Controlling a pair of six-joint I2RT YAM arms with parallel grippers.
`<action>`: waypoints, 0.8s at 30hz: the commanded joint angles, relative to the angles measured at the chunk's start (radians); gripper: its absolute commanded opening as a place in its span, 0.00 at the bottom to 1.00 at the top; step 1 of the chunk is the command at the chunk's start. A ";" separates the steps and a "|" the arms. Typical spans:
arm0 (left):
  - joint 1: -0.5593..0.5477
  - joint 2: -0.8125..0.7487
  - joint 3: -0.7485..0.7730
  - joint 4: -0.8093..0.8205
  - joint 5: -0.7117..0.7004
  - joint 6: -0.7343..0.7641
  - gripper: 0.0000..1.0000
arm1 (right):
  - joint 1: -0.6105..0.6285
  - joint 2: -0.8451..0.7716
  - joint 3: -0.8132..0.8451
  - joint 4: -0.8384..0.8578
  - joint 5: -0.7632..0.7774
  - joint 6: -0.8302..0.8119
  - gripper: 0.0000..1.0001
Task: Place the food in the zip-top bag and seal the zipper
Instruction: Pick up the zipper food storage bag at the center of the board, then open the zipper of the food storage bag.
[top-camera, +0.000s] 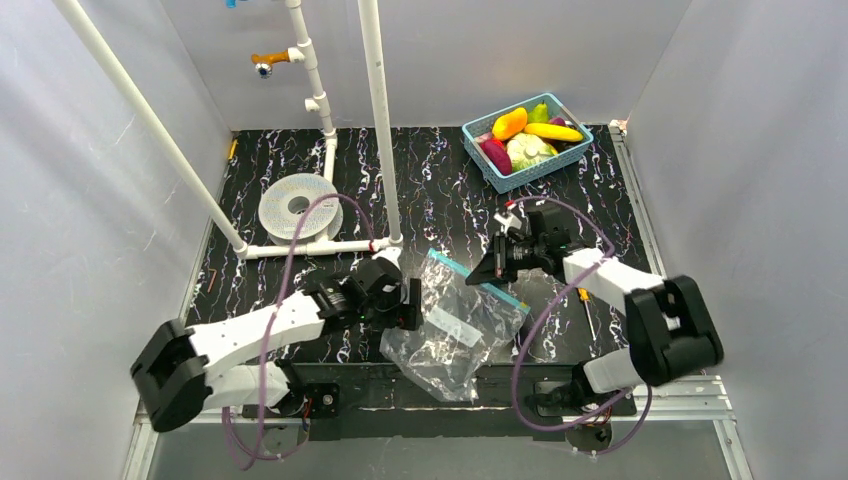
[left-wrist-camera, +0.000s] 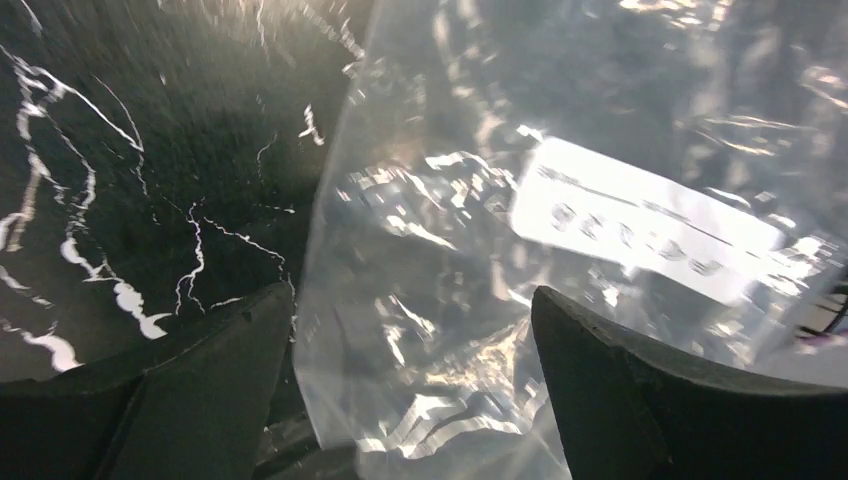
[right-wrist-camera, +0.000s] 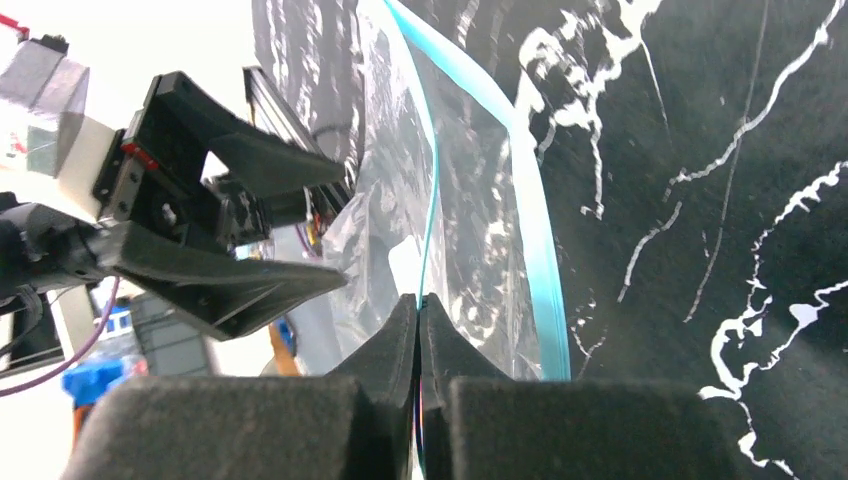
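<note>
From the top view, the crinkly clear plastic zip-top bag (top-camera: 455, 335) is held up by its mouth over the black marbled table (top-camera: 440, 190), between the two arms. Its narrow light-blue zipper (top-camera: 480, 283) is running slantwise along the bag's far edge, so the mouth is facing away from the arms. The left gripper (top-camera: 408, 303) is sitting at the bag's left side. The right gripper (top-camera: 478, 272) is sitting right at the zipper. The food, a yellow banana (top-camera: 553, 131), an orange-yellow piece (top-camera: 509, 123) and a magenta piece (top-camera: 496, 156), is waiting in the light-blue mesh plastic basket (top-camera: 550, 168), well beyond the bag's mouth and to its right. The right arm is the nearer one to it.

From the left wrist view, the left gripper (left-wrist-camera: 410, 400) is standing wide apart and holding nothing. The bag's left edge is showing between its fingers, and the small white label mostly beyond the right finger. I cannot tell if they are touching the plastic.

From the right wrist view, the right gripper (right-wrist-camera: 418, 310) is squeezing tight on a thin blue lip of the bag's mouth. The wider zipper strip (right-wrist-camera: 530, 220) is lying just right of it.

No food is in the bag yet. I think the left gripper needs to pinch the bag next, since the bag is right in front of it.
</note>
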 joint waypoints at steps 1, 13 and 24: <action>-0.002 -0.182 0.127 -0.156 -0.055 0.009 0.91 | 0.004 -0.199 0.028 0.036 0.162 0.121 0.01; 0.001 -0.292 0.265 -0.241 -0.025 -0.284 0.97 | 0.468 -0.501 -0.152 0.359 0.944 0.323 0.01; 0.001 -0.272 0.322 -0.267 -0.150 -0.333 0.81 | 0.746 -0.449 -0.079 0.343 1.174 0.165 0.01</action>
